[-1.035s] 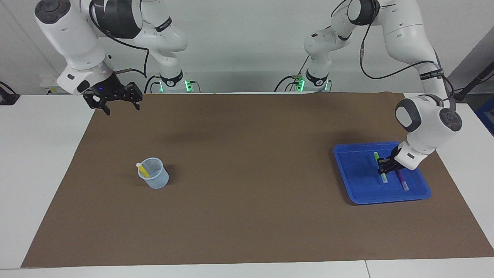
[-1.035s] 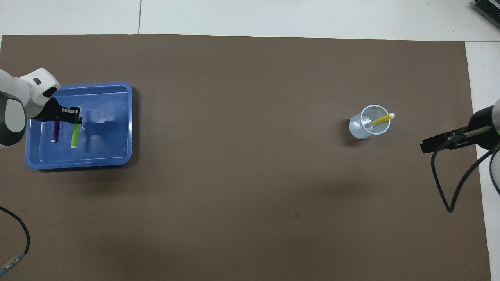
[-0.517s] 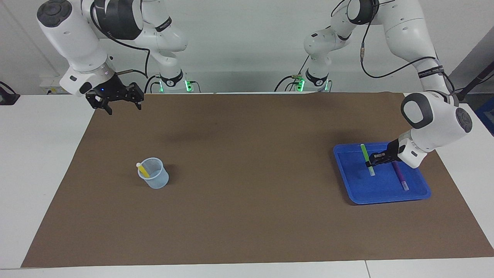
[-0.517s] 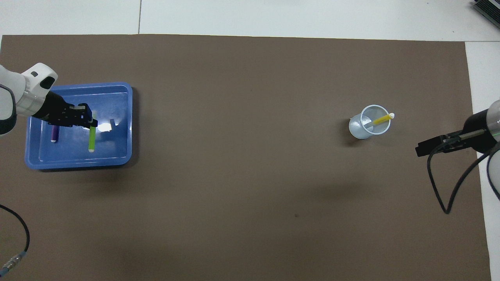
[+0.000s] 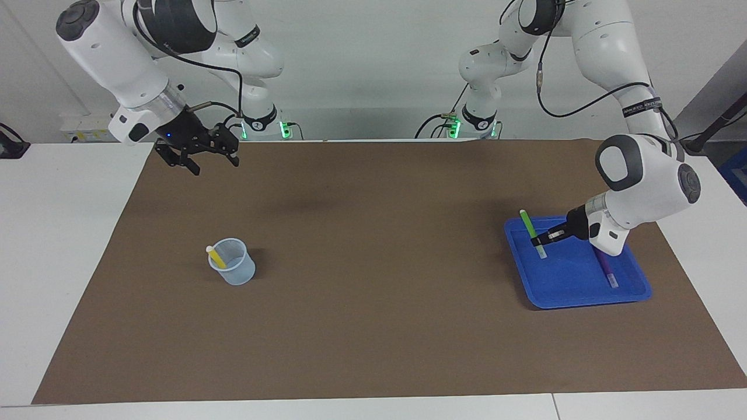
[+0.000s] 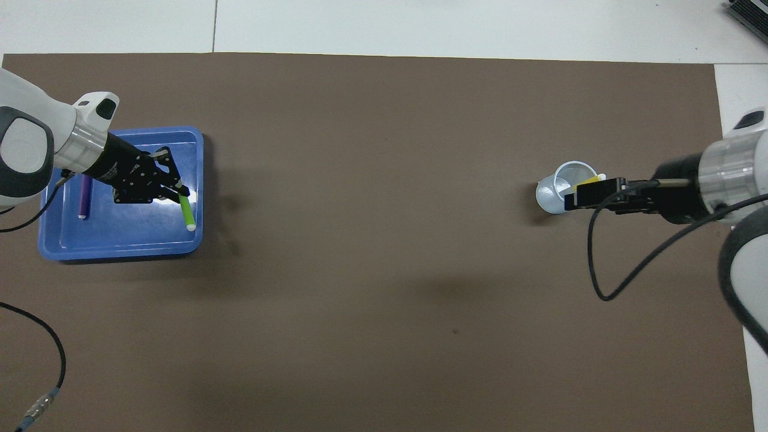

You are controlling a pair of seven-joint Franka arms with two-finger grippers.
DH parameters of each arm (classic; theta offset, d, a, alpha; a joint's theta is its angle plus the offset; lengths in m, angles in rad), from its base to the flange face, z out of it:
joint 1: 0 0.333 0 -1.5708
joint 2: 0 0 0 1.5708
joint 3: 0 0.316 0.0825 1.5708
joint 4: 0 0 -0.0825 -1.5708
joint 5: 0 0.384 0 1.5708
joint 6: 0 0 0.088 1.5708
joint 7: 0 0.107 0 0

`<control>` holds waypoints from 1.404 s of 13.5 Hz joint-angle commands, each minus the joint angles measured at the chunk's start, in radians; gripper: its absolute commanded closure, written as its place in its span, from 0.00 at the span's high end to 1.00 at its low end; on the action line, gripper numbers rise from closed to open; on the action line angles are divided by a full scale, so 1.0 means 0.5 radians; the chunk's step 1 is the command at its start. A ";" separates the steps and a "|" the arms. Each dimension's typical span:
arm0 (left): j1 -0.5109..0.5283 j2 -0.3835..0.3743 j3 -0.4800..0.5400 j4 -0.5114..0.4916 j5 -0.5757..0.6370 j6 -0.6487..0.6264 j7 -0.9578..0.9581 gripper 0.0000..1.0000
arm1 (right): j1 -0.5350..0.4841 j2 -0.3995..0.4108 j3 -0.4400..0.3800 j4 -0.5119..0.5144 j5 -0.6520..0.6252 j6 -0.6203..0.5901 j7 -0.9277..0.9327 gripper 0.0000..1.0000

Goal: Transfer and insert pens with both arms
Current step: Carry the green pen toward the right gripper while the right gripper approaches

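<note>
My left gripper point(image 5: 538, 238) is shut on the bright green pen point(image 5: 530, 228) and holds it tilted in the air over the edge of the blue tray point(image 5: 583, 303) toward the table's middle. It shows in the overhead view point(image 6: 175, 192) with the green pen point(image 6: 187, 212). The purple pen point(image 5: 606, 269) lies in the tray point(image 6: 120, 249), also seen from overhead point(image 6: 83, 200). The yellow pen point(image 5: 216, 255) stands in a clear cup point(image 5: 234, 271). My right gripper point(image 5: 197, 156) is open and empty, raised over the mat; from overhead this gripper point(image 6: 577, 195) partly covers the cup point(image 6: 551, 193).
A brown mat point(image 5: 373, 262) covers most of the white table. Black cables hang from both arms, one looping over the mat point(image 6: 600, 282) beside the cup.
My left gripper has lifted the green pen off the tray floor and carried it toward the table's middle. My right gripper has moved from the mat's corner toward the middle.
</note>
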 commanded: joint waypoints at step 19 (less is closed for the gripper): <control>-0.526 -0.121 0.019 -0.249 -0.991 0.248 -1.485 0.00 | 0.959 0.466 0.009 -0.179 0.588 1.588 0.840 1.00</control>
